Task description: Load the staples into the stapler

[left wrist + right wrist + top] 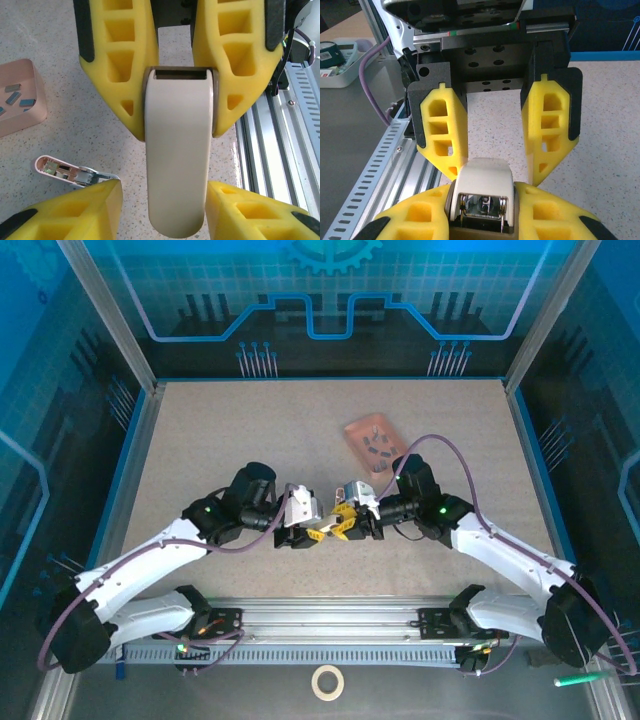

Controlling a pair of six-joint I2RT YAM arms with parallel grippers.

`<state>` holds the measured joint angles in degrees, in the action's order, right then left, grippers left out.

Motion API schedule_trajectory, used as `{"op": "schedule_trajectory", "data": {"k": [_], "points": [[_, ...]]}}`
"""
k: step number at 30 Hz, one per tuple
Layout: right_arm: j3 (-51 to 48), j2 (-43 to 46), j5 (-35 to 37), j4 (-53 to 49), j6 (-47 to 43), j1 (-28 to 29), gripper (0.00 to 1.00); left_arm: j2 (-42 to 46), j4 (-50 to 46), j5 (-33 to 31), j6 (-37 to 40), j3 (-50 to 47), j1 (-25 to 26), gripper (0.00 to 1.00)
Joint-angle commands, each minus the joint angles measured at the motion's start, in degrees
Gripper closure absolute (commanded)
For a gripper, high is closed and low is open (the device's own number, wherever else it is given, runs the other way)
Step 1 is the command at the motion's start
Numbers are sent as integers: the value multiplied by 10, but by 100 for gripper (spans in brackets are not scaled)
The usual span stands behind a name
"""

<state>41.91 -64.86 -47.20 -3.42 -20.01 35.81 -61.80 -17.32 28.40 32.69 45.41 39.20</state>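
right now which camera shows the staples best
The left wrist view: the staples lie as separate grey strips in the pink tray, large enough to tell apart. In the top external view they are tiny dark specks in that tray.

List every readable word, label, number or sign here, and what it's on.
None legible.
Contents of the pale tray off the table: print too blurred to read.
The stapler and the pink dish: no markings visible.
The backdrop: gear and line graphics, no words.
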Motion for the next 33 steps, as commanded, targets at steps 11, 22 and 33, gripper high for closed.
{"op": "schedule_trajectory", "data": {"k": [11,22,33], "points": [[18,-7,-30,33,9,-6,79,-5,-9,19,16,30,-2,75],[-147,77,60,265,141,-25,45,18,237,66,-262,-62,-2,82],[-160,81,134,324,182,-27,40,20,274,44,-326,-70,-2,84]]}}
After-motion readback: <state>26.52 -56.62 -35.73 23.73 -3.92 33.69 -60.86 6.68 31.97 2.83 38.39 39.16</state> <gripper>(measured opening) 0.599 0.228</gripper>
